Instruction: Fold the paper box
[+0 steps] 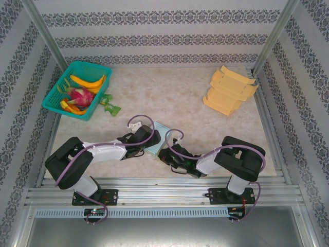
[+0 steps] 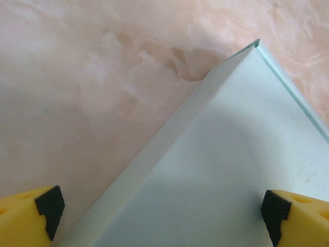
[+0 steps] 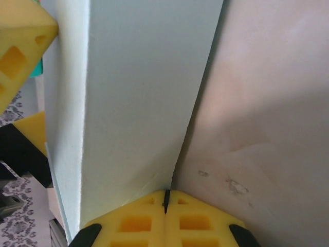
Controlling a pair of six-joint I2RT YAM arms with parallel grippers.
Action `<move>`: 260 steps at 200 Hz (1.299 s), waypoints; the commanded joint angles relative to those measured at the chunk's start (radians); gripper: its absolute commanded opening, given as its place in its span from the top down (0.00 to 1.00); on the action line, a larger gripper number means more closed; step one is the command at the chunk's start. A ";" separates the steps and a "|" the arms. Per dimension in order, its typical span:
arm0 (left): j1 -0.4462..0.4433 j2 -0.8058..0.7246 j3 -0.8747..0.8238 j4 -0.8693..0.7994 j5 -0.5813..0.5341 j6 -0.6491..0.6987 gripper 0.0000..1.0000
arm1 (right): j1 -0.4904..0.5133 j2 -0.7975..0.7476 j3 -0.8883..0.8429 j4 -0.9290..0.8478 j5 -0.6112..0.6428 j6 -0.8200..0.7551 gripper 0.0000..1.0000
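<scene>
The pale blue paper box [image 1: 157, 138] lies on the marble-patterned table [image 1: 180, 98] near its front edge, between both grippers. Left gripper [image 2: 162, 206]: fingers spread wide, straddling a box edge. Right gripper [image 3: 165, 203]: fingers pressed together at the box's edge; whether paper is pinched cannot be told. The fruit basket [image 1: 77, 88] stands well apart, at far left.

L arm [image 1: 97, 152]: base at bottom left of top view, elbow out by left edge, forearm stretched right toward centre. L gripper [image 1: 148, 138] sits near mid-frame w/ jaws spread wide. In L wrist view its yellow fingers [image 2: 31, 218], black-padded, sit in the two bottom corners, far apart. R arm [image 1: 237, 158]: base at bottom right, elbow bent, forearm reaching left & low. R gripper [image 1: 164, 154] is just below-right of L one, jaws pressed fully together, meeting at bottom centre of R wrist view.
</scene>
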 commanded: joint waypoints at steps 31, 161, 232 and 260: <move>-0.112 0.049 0.048 -0.078 0.196 -0.098 0.00 | 0.074 0.107 0.047 0.177 -0.044 0.014 0.99; 0.108 0.012 0.132 -0.268 0.158 0.099 0.00 | -0.128 -0.088 -0.213 0.012 -0.060 -0.125 0.97; 0.159 0.036 0.196 -0.201 0.203 0.231 0.00 | -0.328 -0.252 -0.128 -0.308 -0.184 -0.321 0.97; 0.161 0.063 0.243 -0.201 0.187 0.274 0.00 | -0.393 -0.187 -0.031 -0.324 -0.264 -0.362 0.97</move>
